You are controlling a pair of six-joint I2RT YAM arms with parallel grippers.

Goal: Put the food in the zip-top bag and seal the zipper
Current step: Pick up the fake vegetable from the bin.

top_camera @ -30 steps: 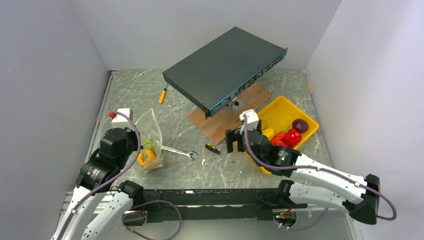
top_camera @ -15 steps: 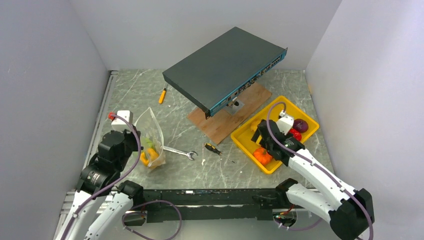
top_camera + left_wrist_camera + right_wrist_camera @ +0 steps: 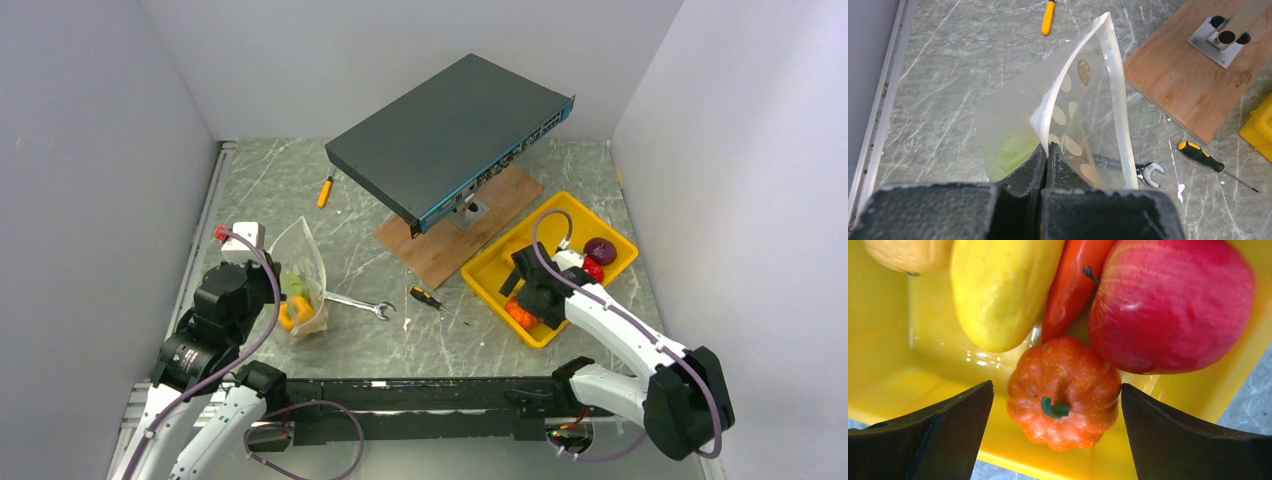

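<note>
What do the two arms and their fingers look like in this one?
Left arm and right arm: white link shells, black joint housings. A purple-grey cable loops along each. A small white box with a red tab tops the left wrist. The fingers are matte black wedges.

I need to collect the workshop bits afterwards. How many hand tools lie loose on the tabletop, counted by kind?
Screwdrivers: 2, the yellow-handled screwdriver and the black-and-yellow screwdriver
Wrenches: 1, the silver wrench
Total: 3
</note>
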